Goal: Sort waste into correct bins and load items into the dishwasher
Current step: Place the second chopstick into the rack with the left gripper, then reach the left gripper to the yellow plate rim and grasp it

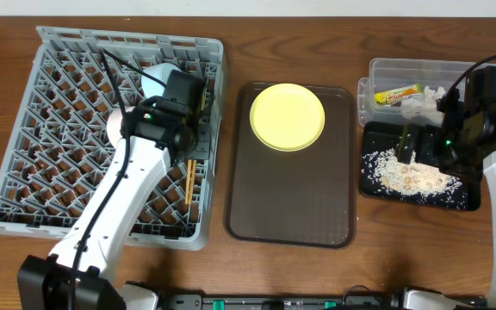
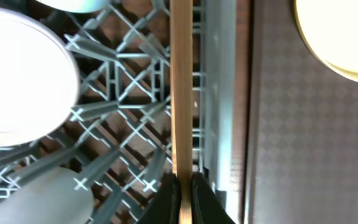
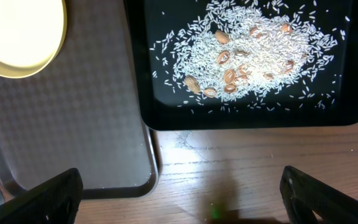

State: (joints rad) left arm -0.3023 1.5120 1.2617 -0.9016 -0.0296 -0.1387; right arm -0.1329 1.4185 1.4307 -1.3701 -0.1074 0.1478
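Your left gripper (image 2: 183, 188) clamps chopsticks (image 2: 181, 87) over the rack (image 2: 124, 119); right gripper (image 3: 179, 186) gapes wide beside the black tray (image 3: 160, 102).

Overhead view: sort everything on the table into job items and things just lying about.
Job: large grey plastic dish rack, thin wooden chopsticks, round yellow plate, light blue bowl, pale pink-white bowl, clear plastic tub, yellow-green-orange snack wrapper, crumpled white napkin, shallow black tray, loose rice scraps.
Lying about: dark brown serving tray under the plate; wooden table.
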